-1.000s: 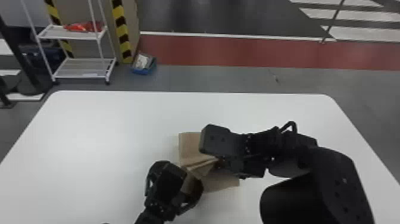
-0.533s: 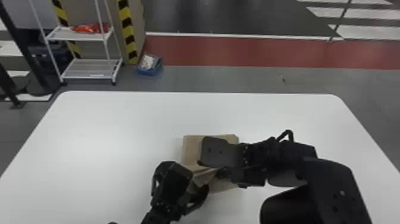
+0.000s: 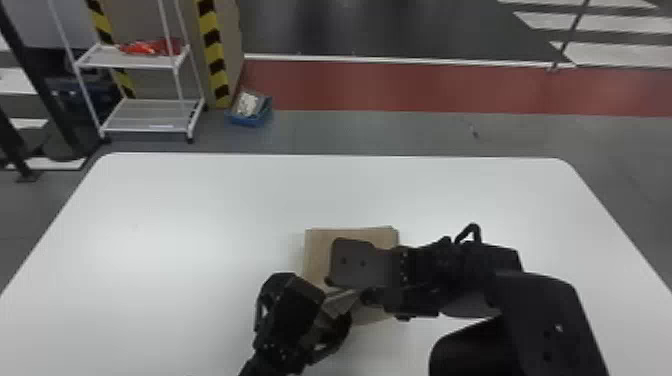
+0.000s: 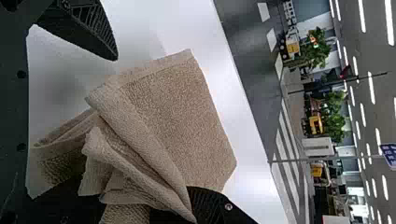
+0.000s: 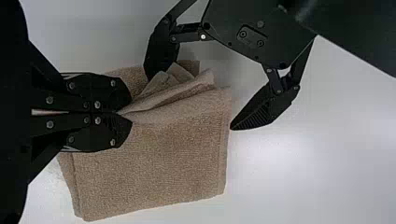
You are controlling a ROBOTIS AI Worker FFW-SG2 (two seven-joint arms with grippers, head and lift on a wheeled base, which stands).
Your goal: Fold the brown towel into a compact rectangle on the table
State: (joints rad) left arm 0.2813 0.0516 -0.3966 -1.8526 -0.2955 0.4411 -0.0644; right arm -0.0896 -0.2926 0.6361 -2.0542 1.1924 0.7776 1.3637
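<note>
1. On the white table (image 3: 175, 225), between the two grippers and on the side nearer the robot, lies the brown towel (image 3: 317, 250), folded into layers with a broad flat panel and several loose, bunched folds.
2. The left gripper (image 3: 336, 307) is at the towel's near left part. Its fingers stand wide apart: one is at the bunched folds, partly hidden by cloth in the left wrist view, and the other is out past the towel's edge, over bare tabletop.
3. The right gripper (image 3: 367, 297) reaches across the towel from the right side. In the right wrist view its fingers are pressed together, tips pinching a ridge of cloth beside the loose folds.
4. The broad panel spreads out next to that pinched ridge, with a hem running along its edge and layers showing at one corner.
5. Beyond the table, a white shelf rack (image 3: 145, 60) holds a red item (image 3: 150, 47). A blue bin (image 3: 248, 119) sits on the floor near it, beside a yellow-and-black striped post (image 3: 212, 50).
</note>
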